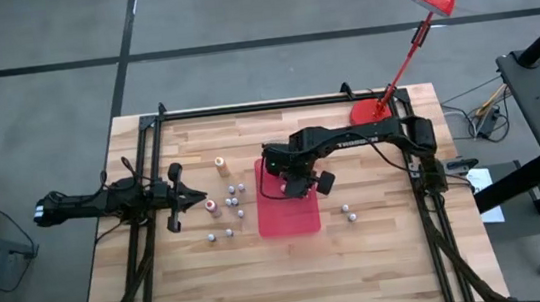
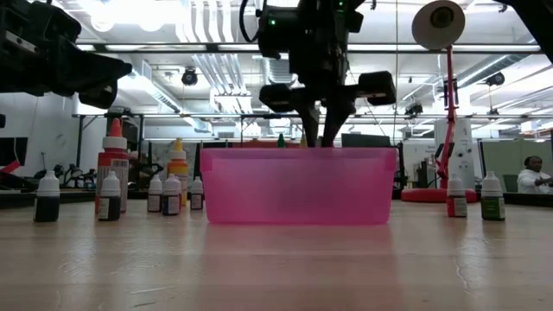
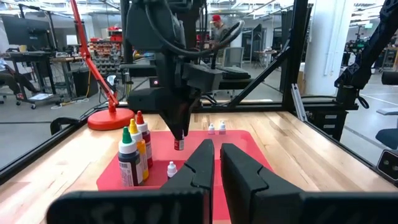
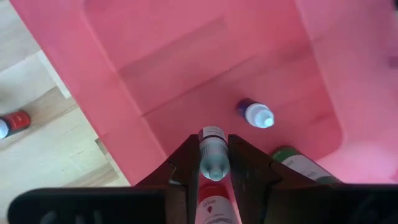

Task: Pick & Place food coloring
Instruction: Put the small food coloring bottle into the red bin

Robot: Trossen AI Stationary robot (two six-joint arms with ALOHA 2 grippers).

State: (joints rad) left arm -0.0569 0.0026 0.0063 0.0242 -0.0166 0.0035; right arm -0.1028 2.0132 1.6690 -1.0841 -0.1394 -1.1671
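Observation:
A small food coloring bottle (image 4: 213,155) with a red label sits between the fingers of my right gripper (image 1: 297,183), which points down into the red tray (image 1: 292,219). Inside the tray a white-capped bottle (image 4: 255,115) stands on the floor, and a taller green-capped one (image 4: 298,165) stands near it. Several more bottles (image 1: 232,201) stand upright on the wood left of the tray. Two more (image 1: 350,213) stand to its right. My left gripper (image 1: 197,195) is shut and level at the table's left side, holding nothing. My right gripper pinches the little bottle between its two fingers (image 4: 245,168), coming from above and pointing down. The bottle runs along the fingers, and its lower end (image 3: 179,145) sticks out below the fingertips. That end hangs upright over the tray floor, below the rim.
A red desk lamp has its round base (image 1: 366,111) at the table's far right corner. Taller bottles (image 3: 129,158) stand between my left gripper and the tray. The black frame rails (image 1: 245,106) run along the table's far edge and sides. Bare wood lies toward the near edge.

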